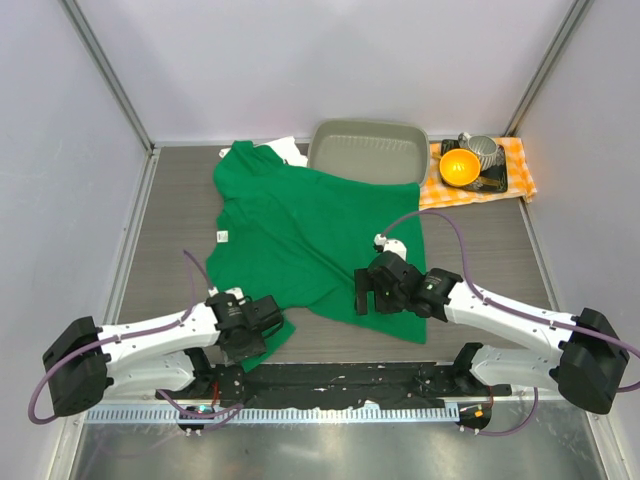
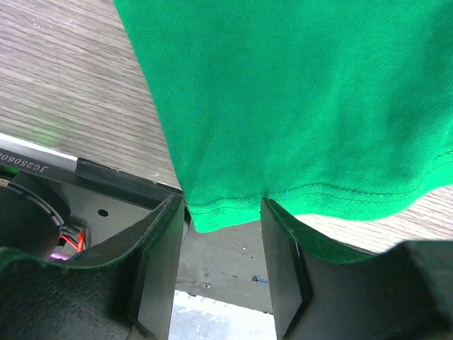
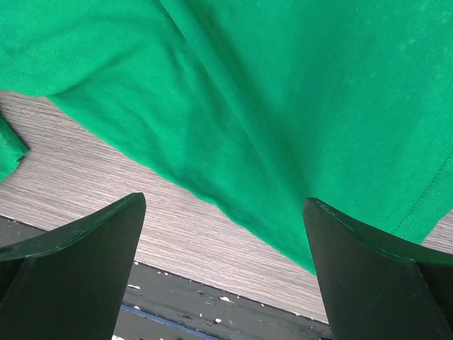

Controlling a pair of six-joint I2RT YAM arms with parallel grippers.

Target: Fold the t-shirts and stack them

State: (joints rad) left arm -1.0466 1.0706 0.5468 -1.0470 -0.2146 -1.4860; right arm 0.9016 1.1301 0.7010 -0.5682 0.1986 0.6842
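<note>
A bright green t-shirt lies spread out on the wooden table, a small white label at its left edge. A bit of the white t-shirt peeks out behind its far corner. My left gripper is low at the green shirt's near left corner. In the left wrist view the stitched hem lies at the tips of the left gripper, whose jaws stand apart, pinching nothing. My right gripper hovers wide open over the shirt's near edge, with both cloth and table between its fingertips.
A grey tray sits at the back, touching the green shirt. To its right an orange-and-white checked cloth carries an orange bowl and a metal cup. The black arm-mount rail runs along the near edge.
</note>
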